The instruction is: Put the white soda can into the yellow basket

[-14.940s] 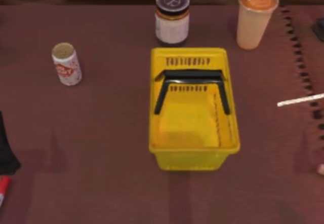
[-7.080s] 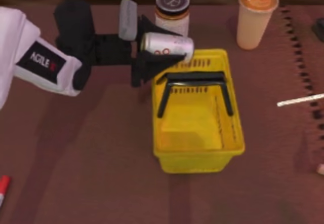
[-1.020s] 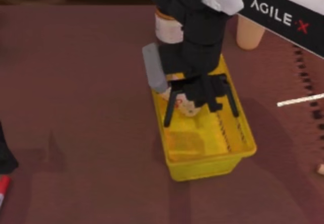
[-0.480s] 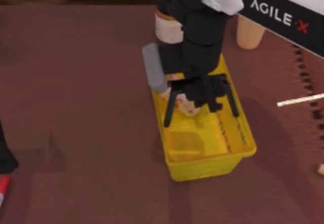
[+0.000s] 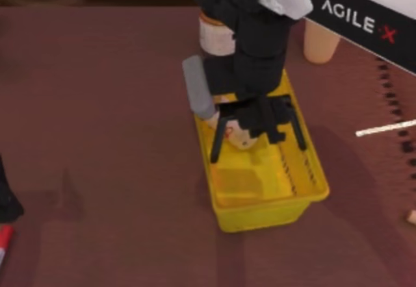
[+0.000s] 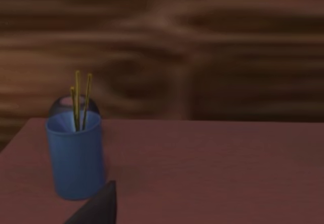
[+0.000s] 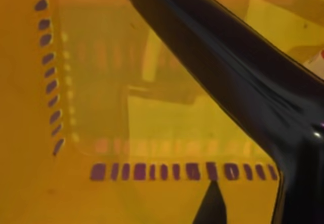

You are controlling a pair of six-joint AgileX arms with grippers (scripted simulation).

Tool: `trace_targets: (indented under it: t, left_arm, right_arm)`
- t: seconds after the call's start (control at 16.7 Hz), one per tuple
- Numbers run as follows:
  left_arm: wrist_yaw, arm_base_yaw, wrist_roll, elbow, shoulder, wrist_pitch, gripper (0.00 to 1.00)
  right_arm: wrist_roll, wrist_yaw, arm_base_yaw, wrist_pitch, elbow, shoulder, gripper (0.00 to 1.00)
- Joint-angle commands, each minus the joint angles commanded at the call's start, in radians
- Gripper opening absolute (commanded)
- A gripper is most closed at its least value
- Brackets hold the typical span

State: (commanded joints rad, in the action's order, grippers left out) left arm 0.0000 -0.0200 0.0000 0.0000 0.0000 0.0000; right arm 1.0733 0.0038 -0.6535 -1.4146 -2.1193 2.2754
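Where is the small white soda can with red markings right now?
In the top view, the small white soda can lies inside the yellow slotted plastic basket, at its far end, beneath the right gripper and the black folding handle.

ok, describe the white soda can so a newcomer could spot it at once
Find the rectangular yellow plastic basket with a black handle near the table's middle. Inside its far end, under the right gripper, a small white cylindrical soda can with red markings peeks out. The white-labelled jar and pale cup stand outside, behind the basket.
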Motion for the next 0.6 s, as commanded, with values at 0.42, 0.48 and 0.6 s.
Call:
trace_targets:
  t: [0.42,0.48,0.6]
  left_arm:
    - [0.0,0.0,0.0,0.0,0.0,0.0,1.0]
    - [0.0,0.0,0.0,0.0,0.0,0.0,1.0]
    - [0.0,0.0,0.0,0.0,0.0,0.0,1.0]
  right_arm:
    - [0.007,0.0,0.009,-0.042,-0.042,-0.002,0.0]
    - [0.013,0.0,0.014,-0.073,-0.07,-0.004,0.0]
    - [0.028,0.0,0.02,-0.143,-0.127,-0.01,0.0]
